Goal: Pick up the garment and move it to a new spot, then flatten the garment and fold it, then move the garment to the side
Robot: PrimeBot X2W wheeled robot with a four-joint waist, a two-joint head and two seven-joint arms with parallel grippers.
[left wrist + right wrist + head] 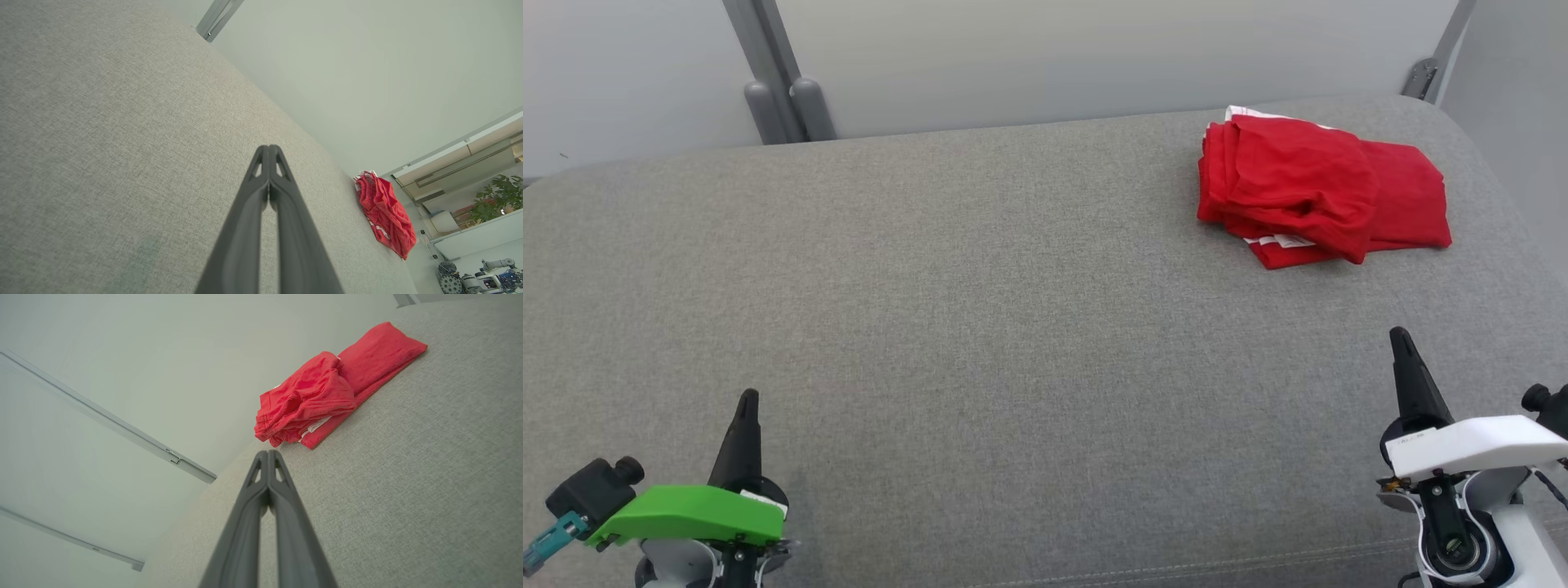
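Red garment loosely folded at the far right of the grey surface, probably set aside there. Pressed together and empty, left fingers and right fingers, parked near the front edge, well apart from the garment, likely for clearance.

The garment lies on the cushion, in the far right area and near the rear edge. Its upper layer rests on the left part of the lower layer. The left gripper is over the near left of the cushion. The right gripper is over the near right, in front of the garment and well apart from it. A wall stands behind the cushion. Two posts stand side by side against the wall, left of centre. A bracket sits behind the garment, to its right.
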